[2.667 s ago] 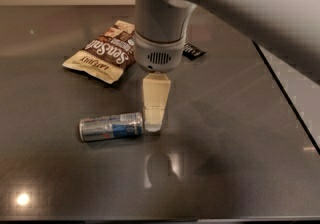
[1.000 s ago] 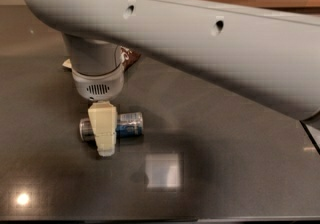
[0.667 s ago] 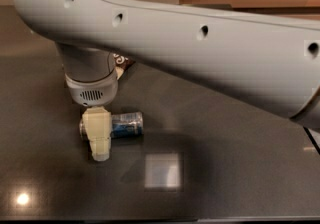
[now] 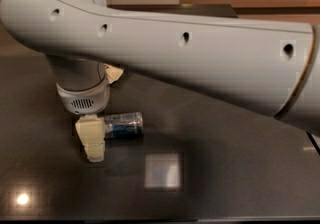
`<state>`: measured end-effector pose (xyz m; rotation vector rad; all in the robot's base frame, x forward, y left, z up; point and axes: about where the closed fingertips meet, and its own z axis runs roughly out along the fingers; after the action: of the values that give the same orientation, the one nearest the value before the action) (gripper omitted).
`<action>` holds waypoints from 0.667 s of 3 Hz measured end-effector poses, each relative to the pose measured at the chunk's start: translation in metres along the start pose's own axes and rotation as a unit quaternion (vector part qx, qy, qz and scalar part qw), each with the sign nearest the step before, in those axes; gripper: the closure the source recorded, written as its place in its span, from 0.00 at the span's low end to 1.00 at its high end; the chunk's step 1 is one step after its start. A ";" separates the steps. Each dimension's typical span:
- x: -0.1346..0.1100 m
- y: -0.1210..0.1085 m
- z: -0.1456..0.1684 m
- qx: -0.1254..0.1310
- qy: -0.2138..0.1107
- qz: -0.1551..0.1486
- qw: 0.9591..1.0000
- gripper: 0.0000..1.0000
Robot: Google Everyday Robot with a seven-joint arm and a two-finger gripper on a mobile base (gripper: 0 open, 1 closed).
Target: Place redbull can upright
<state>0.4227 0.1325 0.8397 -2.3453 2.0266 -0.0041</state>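
Low over the dark table (image 4: pixel 240 188), the gripper (image 4: pixel 94 147) sits at the left end of the redbull can (image 4: pixel 122 124), which lies on its side; whether it has closed I cannot tell, so the step looks like grasping, with lifting and tipping upright next.

Finds the redbull can (image 4: pixel 123 125) lying on its side on the dark worktop (image 4: pixel 235 178), long axis running left to right, blue and silver panels showing, left end hidden behind the cream end effector (image 4: pixel 93 143).
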 end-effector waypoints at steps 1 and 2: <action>-0.003 -0.001 0.003 -0.003 0.002 -0.003 1.000 0.41; -0.001 -0.003 0.001 -0.007 -0.002 -0.002 1.000 0.65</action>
<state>0.4253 0.1343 0.8384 -2.3551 2.0280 0.0139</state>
